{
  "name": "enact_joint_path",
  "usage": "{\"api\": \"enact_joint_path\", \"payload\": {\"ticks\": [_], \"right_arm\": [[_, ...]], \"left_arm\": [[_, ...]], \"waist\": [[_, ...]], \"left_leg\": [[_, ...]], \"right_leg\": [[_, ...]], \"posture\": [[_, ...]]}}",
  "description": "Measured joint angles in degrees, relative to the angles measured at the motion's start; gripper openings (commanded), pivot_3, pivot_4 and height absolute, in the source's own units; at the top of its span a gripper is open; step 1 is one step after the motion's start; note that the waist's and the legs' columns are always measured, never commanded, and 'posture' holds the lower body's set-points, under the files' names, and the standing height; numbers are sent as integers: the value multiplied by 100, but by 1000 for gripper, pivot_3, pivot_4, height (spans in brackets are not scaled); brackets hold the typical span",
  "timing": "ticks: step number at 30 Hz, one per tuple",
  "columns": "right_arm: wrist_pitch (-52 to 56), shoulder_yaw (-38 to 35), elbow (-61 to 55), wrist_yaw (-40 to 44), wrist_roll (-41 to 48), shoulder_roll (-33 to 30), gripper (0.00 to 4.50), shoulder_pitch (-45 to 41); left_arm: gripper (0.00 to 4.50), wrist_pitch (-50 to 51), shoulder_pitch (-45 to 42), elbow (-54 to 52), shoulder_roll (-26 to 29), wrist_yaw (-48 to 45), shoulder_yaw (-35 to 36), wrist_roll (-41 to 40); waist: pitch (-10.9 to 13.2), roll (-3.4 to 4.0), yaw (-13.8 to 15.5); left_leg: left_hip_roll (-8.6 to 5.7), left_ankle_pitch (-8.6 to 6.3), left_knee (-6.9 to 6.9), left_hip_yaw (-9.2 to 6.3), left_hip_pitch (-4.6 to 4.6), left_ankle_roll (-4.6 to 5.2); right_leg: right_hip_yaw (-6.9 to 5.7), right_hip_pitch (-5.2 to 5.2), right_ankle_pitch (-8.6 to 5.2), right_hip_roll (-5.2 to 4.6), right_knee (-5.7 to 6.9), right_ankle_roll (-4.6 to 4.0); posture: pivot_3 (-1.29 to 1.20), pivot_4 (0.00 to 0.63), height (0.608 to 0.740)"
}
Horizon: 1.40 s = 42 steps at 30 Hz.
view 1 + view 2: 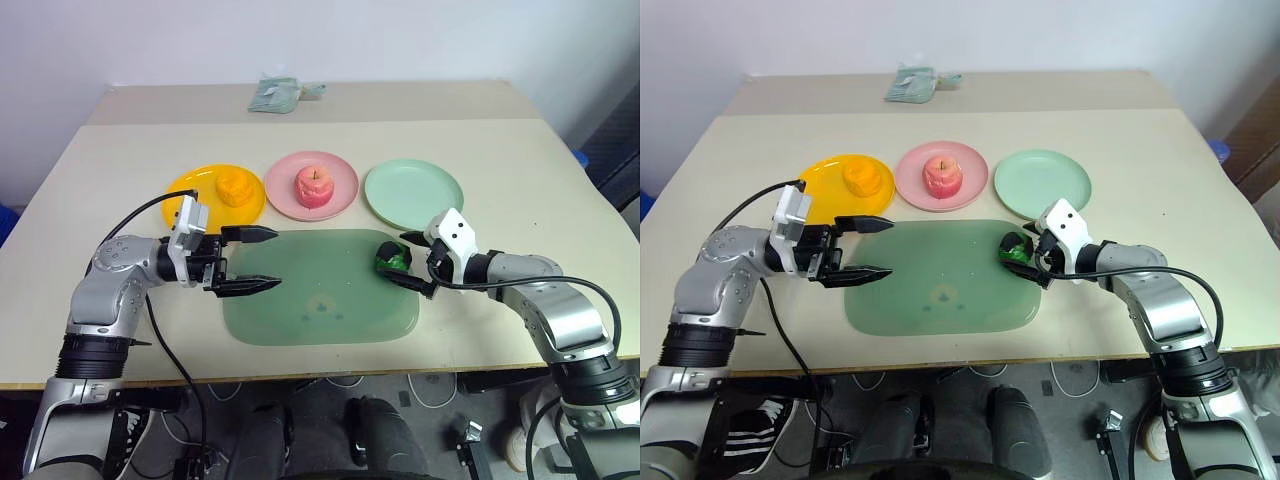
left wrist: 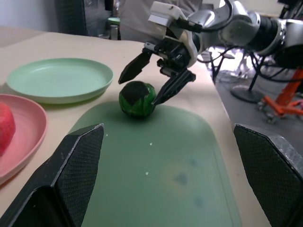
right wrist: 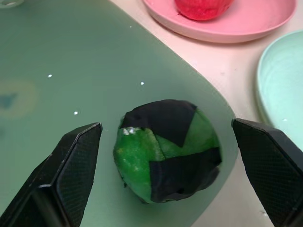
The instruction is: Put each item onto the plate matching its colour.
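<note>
1. A pale beige table [image 1: 500,150] stands against a plain white wall; at its far edge lies a small crumpled greenish packet [image 1: 275,93], too small to identify.

2. Three plates sit in a row across the middle: yellow plate [image 1: 190,185] on the left, pink plate [image 1: 345,180] in the centre, mint green plate [image 1: 412,192] on the right. Just nearer lies a larger green mat [image 1: 320,290].

3. The orange fruit [image 1: 234,187] already rests on the yellow plate and the pink apple [image 1: 314,186] on the pink plate, so two of the three pairings look done.

4. The dark green fruit [image 3: 168,149] sits on the mat's far right corner, just near of the mint green plate, not yet on it. It has dark patches on brighter green.

5. The right gripper [image 2: 158,78] is angled down at this fruit with its jaws wide apart, one finger on each side, seemingly not yet touching; this reads as lining up for a grasp.

6. The left gripper [image 1: 250,260] hovers over the mat's left edge, jaws apart and empty, pointing right, probably parked out of the way.

7. From the head views the right gripper hides part of the green fruit, so contact is hard to judge there.
</note>
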Motion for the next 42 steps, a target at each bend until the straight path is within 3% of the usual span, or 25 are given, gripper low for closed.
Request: {"api": "enact_joint_path", "payload": {"ticks": [1, 4, 7, 17, 22, 27, 32, 35, 37, 38, 42], "right_arm": [[1, 0, 16, 0, 3, 8, 4500, -1], [14, 0, 50, 23, 4, 24, 3688, -1], [8, 0, 87, 29, -1, 26, 2292, -4], [20, -111, 221, -18, -28, 36, 2292, -108], [88, -715, 508, -485, 276, 431, 2292, -927], [-328, -935, 1430, -1052, -54, 565, 2292, -1647], [-1017, -561, 2718, -1344, -633, 1014, 2292, -2052], [-1356, -474, 3449, -1376, -811, 1161, 3221, -2283], [-1468, -488, 3648, -1286, -809, 1178, 4195, -2356], [-1543, -486, 3649, -1258, -824, 1178, 4466, -2371], [-1715, -507, 3615, -1164, -811, 1167, 4466, -2411]], "left_arm": [[4454, -22, 0, 0, 18, 19, 5, 0], [4500, -111, 0, 2, 26, 101, 9, 2], [4500, -115, 0, 2, 26, 122, 8, 1], [4500, -119, -101, 127, -26, 416, 13, 0], [4500, -374, -518, 413, -339, 1025, 171, 91], [4500, -464, -634, 647, -434, 1465, 151, 390], [4500, -555, -599, 529, -598, 1609, -23, 489], [4500, -558, -522, 398, -576, 1617, -36, 507], [4500, -555, -453, 342, -505, 1628, -32, 507], [4500, -548, -428, 326, -465, 1641, -23, 506], [4500, -471, -294, 200, -380, 1715, 6, 487]], "waist": [[0, 0, 5], [0, 0, 3], [0, 0, 0], [0, 0, 2], [1, 0, -4], [0, 0, -7], [1, 1, -30], [1, 2, -38], [2, 3, -35], [2, 3, -33], [2, 3, -29]], "left_leg": [[0, 0, 0, 0, 0, 0], [-1, 0, 0, 1, 0, 0], [-1, 0, 0, 1, 0, 0], [-1, 0, 0, 1, -1, 0], [0, 1, 2, 2, 3, 0], [-1, -1, -8, 3, -1, 2], [-1, -1, -6, 9, -4, 2], [0, -1, -7, 9, -3, 2], [1, -1, -7, 9, -3, 2], [1, -1, -8, 8, -4, 2], [1, -1, -8, 9, -3, 2]], "right_leg": [[0, 0, 0, 0, 0, 0], [0, 0, 0, -1, -1, 0], [0, 0, 0, 0, 0, 0], [0, 0, 0, -1, -1, 1], [0, 0, 2, 0, 1, 0], [0, -4, 2, -1, -3, 0], [3, -8, 3, -4, 0, 1], [4, -9, 4, -4, 3, -1], [3, -10, 3, -4, 2, -1], [4, -10, 3, -4, 2, -1], [3, -10, 4, -8, 1, -1]], "posture": [[0, 150, 734], [0, 150, 734], [0, 150, 734], [0, 150, 734], [0, 150, 734], [0, 150, 734], [0, 150, 734], [0, 150, 734], [0, 150, 734], [0, 150, 734], [0, 150, 734]]}}
